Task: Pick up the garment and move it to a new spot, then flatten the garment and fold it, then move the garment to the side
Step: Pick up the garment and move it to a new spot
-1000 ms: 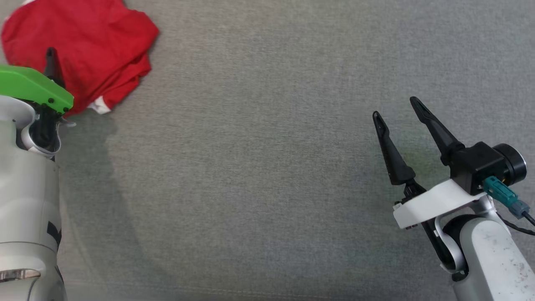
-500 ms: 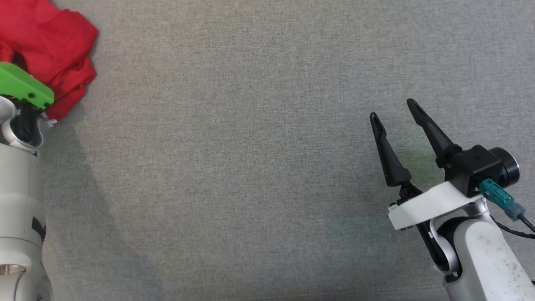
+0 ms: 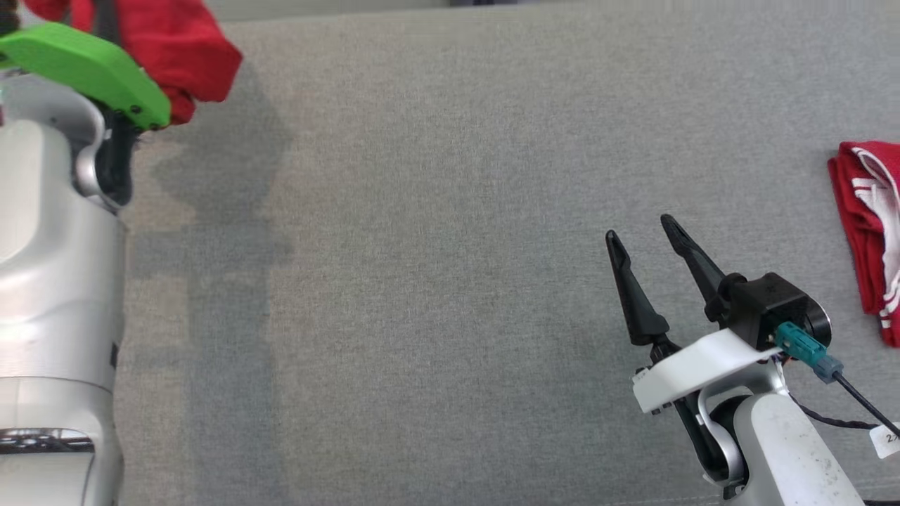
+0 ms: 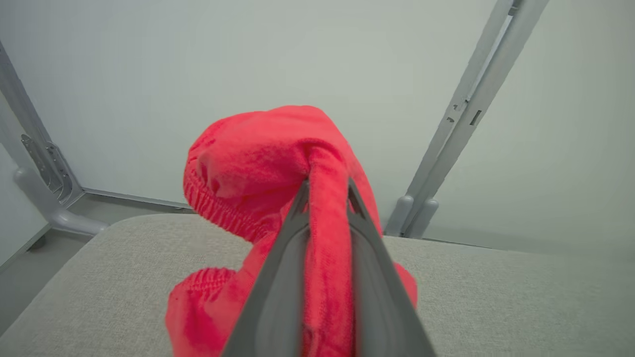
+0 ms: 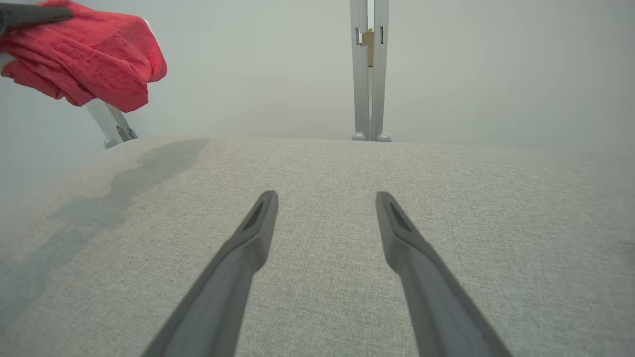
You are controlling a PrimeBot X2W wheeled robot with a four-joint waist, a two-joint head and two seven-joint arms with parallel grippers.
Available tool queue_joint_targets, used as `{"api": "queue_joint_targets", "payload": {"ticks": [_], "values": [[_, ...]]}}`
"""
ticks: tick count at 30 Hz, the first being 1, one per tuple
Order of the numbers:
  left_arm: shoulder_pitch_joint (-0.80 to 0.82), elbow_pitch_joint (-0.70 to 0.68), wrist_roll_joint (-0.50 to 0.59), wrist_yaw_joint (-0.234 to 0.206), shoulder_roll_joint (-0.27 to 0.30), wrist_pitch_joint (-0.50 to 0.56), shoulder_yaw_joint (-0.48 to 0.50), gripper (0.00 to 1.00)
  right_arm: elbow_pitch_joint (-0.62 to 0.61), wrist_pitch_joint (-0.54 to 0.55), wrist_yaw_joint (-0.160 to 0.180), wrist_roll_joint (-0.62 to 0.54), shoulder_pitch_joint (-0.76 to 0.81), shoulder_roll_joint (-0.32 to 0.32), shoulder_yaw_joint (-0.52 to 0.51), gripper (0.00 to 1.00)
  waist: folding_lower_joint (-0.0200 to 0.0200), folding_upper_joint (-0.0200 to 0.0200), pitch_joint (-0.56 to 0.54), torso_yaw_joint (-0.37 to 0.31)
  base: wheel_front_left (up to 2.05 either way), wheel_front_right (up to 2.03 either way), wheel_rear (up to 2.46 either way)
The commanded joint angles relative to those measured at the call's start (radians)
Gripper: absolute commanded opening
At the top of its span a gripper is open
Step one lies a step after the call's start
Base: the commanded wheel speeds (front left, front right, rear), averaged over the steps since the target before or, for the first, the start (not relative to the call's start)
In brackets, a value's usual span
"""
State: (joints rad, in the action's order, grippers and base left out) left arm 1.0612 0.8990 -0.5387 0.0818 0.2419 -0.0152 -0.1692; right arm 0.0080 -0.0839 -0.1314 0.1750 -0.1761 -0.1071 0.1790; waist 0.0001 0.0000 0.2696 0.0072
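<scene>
Top edge cuts off the red garment [image 3: 190, 49], and its lower part is hidden behind the green cover [image 3: 84, 63]. In the head view that cover also hides most of the left tool [image 4: 325, 188]. Far right of the cover, the right edge cuts the red-and-white garment [image 3: 868, 232]. The print on the tag [image 3: 887, 437] is too small to read.

Garment [image 3: 193, 49]: plain red knit, bunched into 1 crumpled lump, not flat, not folded. 1 thick fold is pinched between the 2 fingers of my left gripper [image 4: 327, 191], jaws nearly closed on it. The rest of the cloth bulges past the tips and droops below them. 2 ribbed elastic edges show on its left side in the left wrist view. It hangs clear of the grey surface [image 3: 450, 211] at the far left, casting a shadow there.
</scene>
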Motion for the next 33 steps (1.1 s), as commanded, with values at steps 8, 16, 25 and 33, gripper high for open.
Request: {"api": "queue_joint_targets", "payload": {"ticks": [8, 16, 25, 33], "values": [[-0.025, -0.149, 0.020, 0.024, -0.139, 0.083, -0.128, 0.00, 0.033, -0.017, 0.001, 0.010, 0.064, 0.023, -0.042, 1.00, -0.0001, 0.0000, -0.161, -0.110, 0.00, 0.00, 0.00], [-0.112, -0.264, -0.059, 0.023, -0.189, 0.133, -0.263, 0.00, 0.022, -0.021, 0.001, 0.000, 0.059, 0.038, -0.039, 1.00, -0.0001, 0.0000, -0.139, -0.218, 0.00, 0.00, 0.00], [-0.271, -0.226, -0.132, -0.033, -0.187, 0.140, -0.482, 0.00, 0.043, -0.042, 0.001, 0.017, 0.028, 0.047, -0.020, 1.00, -0.0001, 0.0000, -0.078, -0.302, 0.00, 0.00, 0.00], [-0.335, -0.136, -0.220, -0.032, -0.188, 0.160, -0.568, 1.00, 0.064, -0.048, 0.001, 0.003, 0.030, 0.046, -0.032, 1.00, -0.0001, 0.0000, -0.094, -0.269, 0.00, 0.00, 0.00]]}}
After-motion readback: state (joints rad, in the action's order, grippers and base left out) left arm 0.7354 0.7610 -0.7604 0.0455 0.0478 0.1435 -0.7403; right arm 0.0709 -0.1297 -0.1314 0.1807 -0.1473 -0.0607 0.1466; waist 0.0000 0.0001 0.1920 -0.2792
